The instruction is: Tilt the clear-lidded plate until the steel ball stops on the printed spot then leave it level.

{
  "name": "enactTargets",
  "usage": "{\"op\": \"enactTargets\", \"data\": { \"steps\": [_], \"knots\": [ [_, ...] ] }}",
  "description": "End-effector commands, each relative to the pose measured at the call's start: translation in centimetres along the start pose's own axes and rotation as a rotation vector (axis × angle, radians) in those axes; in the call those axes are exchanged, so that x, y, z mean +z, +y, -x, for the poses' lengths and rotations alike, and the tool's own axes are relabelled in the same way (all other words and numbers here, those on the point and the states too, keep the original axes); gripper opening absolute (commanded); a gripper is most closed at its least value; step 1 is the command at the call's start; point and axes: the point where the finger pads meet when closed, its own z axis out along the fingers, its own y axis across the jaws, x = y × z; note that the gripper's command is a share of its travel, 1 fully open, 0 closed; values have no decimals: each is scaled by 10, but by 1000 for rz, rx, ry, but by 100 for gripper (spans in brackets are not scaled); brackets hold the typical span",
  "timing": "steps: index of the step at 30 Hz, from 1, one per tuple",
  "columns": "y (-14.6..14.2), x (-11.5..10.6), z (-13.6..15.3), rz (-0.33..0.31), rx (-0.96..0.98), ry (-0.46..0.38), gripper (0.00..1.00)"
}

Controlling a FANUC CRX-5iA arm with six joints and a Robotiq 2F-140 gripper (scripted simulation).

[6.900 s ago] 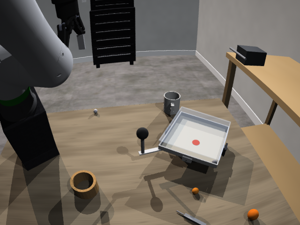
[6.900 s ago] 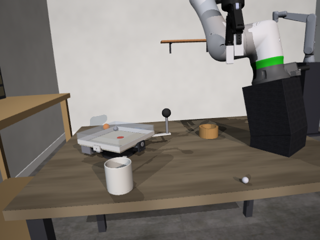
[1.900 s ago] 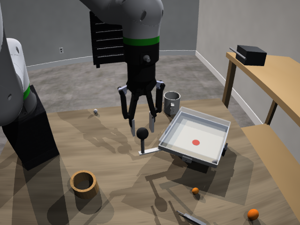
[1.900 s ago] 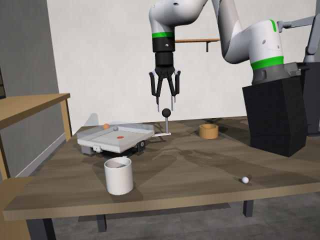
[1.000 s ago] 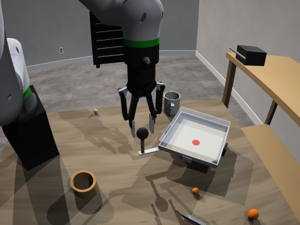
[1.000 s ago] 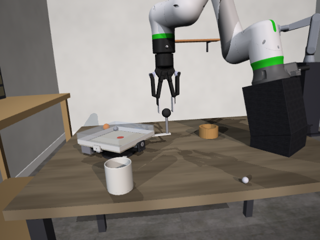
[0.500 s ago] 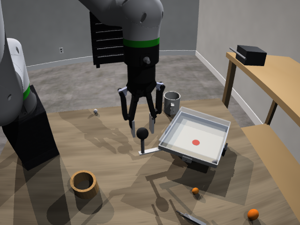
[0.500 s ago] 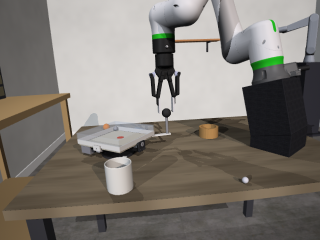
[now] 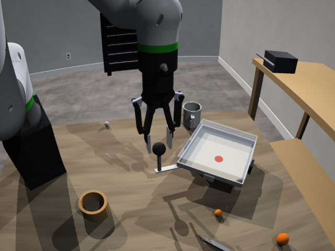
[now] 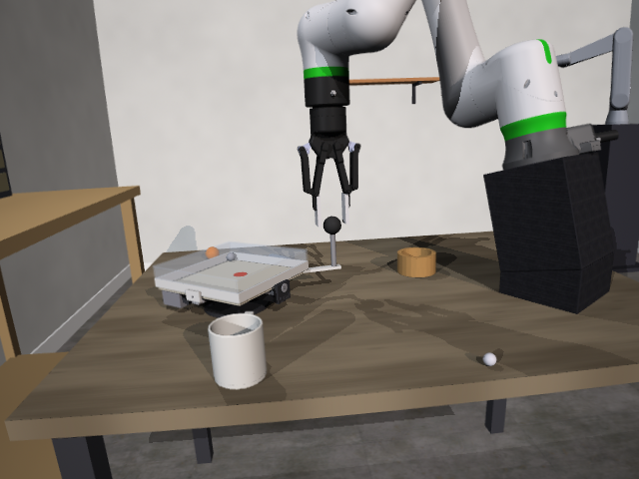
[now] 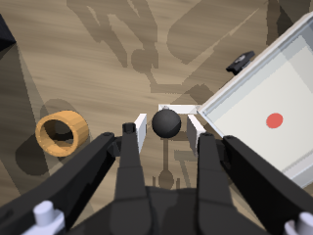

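Observation:
The clear-lidded plate (image 9: 219, 155) sits on its black base right of the table's middle and looks slightly tilted. A red printed spot (image 9: 218, 158) marks its middle. The steel ball (image 9: 239, 179) rests in the plate's near right corner, away from the spot; it also shows in the exterior view (image 10: 231, 255). A lever with a black ball knob (image 9: 158, 148) stands on a white arm at the plate's left side. My gripper (image 9: 158, 144) hangs straight above the knob, open, its fingertips flanking the knob (image 11: 166, 122) with a gap on each side.
A wooden ring (image 9: 93, 205) lies front left. A grey cup (image 9: 191, 114) stands behind the plate. A small white ball (image 9: 106, 124) lies far left. Two orange balls (image 9: 218, 213) (image 9: 282, 239) and a metal tool (image 9: 213, 243) lie in front. A side table holds a black box (image 9: 280, 61).

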Motion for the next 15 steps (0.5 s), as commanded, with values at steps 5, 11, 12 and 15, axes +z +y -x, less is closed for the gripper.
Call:
{"op": "enactTargets", "data": {
  "steps": [5,11,12,15],
  "knots": [
    [0,0,0,0,0,0,42],
    [0,2,0,0,0,0,42],
    [0,3,0,0,0,0,42],
    [0,4,0,0,0,0,42]
  ]
}}
